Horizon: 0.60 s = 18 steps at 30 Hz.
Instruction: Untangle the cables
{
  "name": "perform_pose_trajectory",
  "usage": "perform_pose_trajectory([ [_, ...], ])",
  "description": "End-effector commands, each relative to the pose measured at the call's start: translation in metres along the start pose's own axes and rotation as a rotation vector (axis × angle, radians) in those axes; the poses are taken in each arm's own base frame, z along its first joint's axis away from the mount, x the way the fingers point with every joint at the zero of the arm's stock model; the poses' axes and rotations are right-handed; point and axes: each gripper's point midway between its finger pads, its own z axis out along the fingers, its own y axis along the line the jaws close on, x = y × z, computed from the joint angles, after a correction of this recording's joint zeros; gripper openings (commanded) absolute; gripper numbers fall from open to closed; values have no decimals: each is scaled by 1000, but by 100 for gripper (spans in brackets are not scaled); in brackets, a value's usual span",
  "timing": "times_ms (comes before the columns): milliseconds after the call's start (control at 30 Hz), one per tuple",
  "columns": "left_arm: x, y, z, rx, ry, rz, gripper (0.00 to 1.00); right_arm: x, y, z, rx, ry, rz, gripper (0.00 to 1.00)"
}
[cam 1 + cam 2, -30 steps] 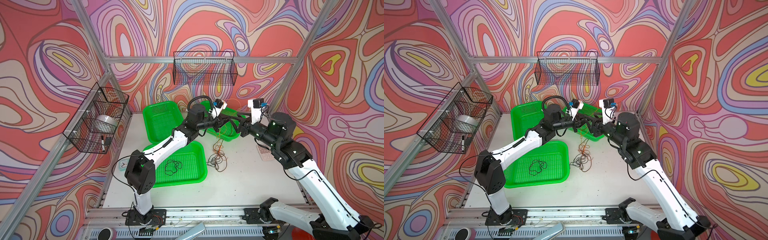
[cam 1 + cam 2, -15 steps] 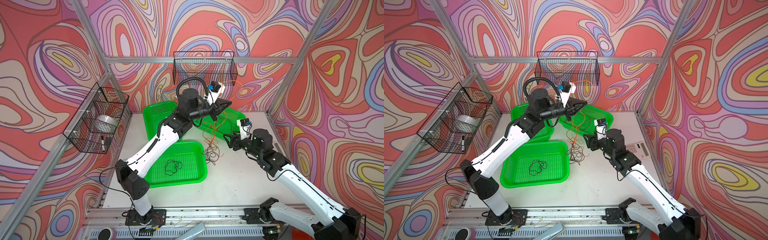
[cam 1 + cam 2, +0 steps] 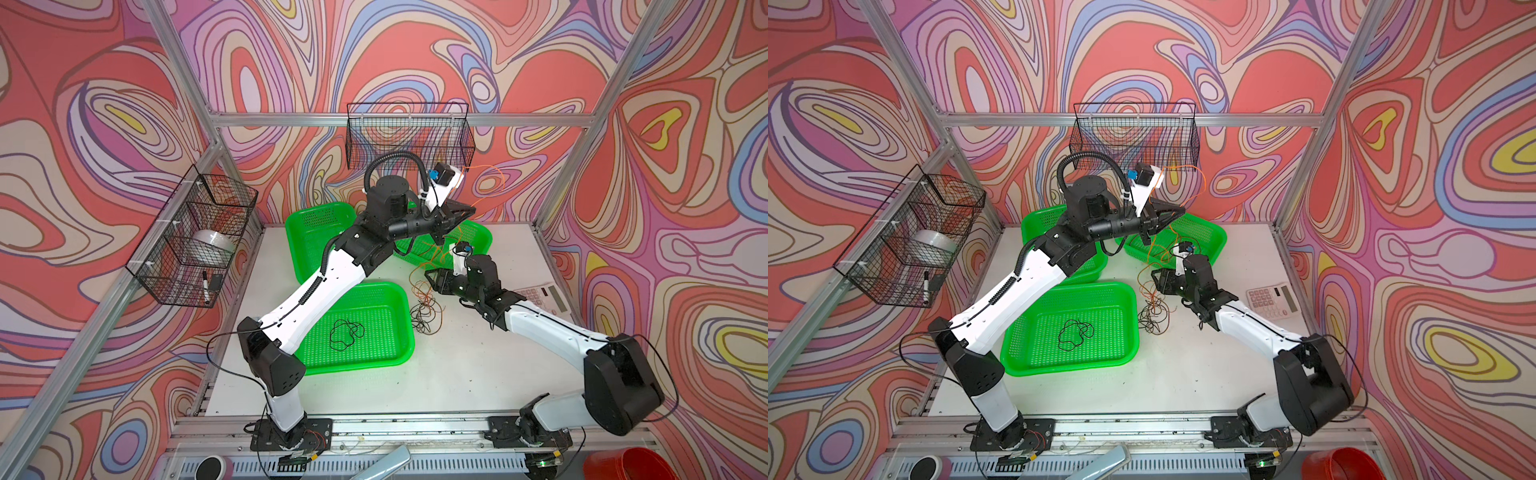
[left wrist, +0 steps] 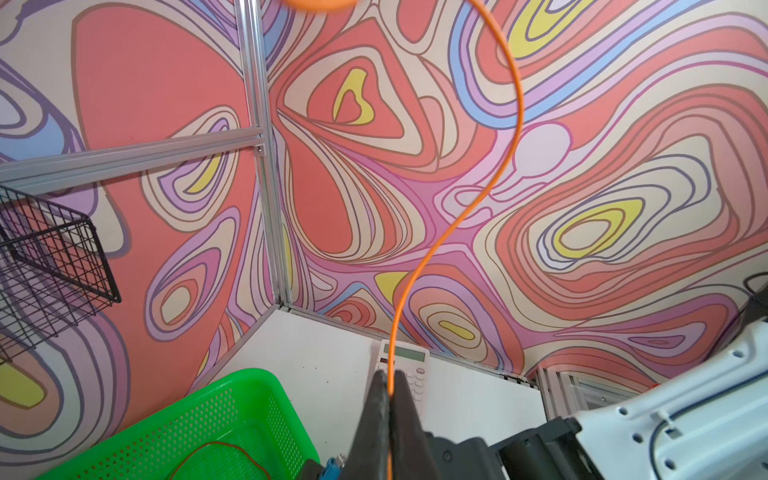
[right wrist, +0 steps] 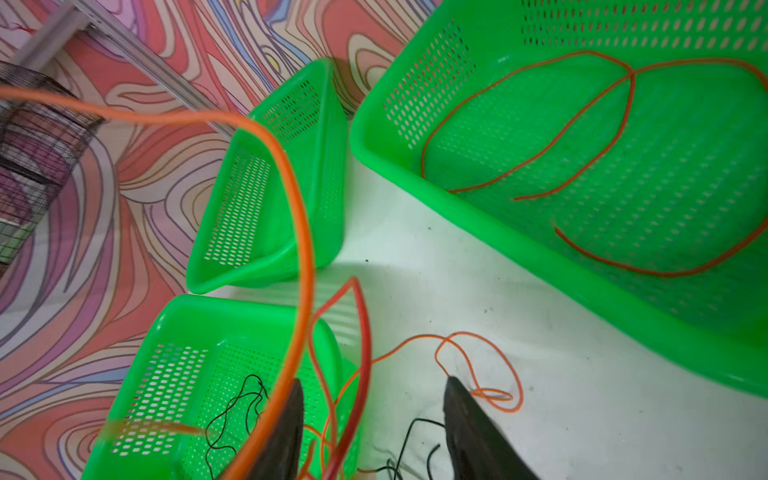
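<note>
above the far basket (image 3: 478,233), left arm (image 3: 332,270) raised — jaws pinching orange cable (image 4: 457,216).

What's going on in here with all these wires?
A two-armed robot is picking apart a tangle of thin cables. Its left gripper, shut on an orange cable, holds it high above that tangle. Its right gripper hangs low beside it, jaws open around strands. One black cable lies in the near green basket.

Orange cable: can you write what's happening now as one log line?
left gripper: shut on orange cable, held up | right gripper: open, near tangle
</note>
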Motion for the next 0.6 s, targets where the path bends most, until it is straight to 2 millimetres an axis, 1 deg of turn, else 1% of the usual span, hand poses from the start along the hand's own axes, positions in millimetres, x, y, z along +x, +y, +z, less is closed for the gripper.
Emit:
perform_pose_trajectory([
  [0, -16, -3, -3, 1, -15, 30, 0, 31, -30, 9, 103, 56, 85, 46],
  [100, -32, -5, -7, -8, -21, 71, 0, 59, -59, 16, 197, 112, 127, 30],
  [167, -39, -5, -9, -14, -19, 88, 0, 75, -72, 21, 234, 150, 145, 26],
  [233, -43, -5, -10, -20, -18, 102, 0, 86, -81, 22, 262, 168, 157, 26],
  [267, -44, -4, -11, -28, -18, 108, 0, 88, -85, 21, 278, 170, 158, 27],
  [333, -43, 2, -13, -49, -12, 121, 0, 88, -88, 16, 297, 168, 141, 39],
  [400, -40, 12, -16, -78, 0, 114, 0, 80, -86, 7, 309, 153, 105, 49],
  [467, -37, 24, -20, -105, 12, 102, 0, 69, -78, -3, 298, 128, 63, 54],
  [567, -31, 43, -28, -150, 32, 84, 0, 54, -67, -22, 286, 103, -11, 60],
])
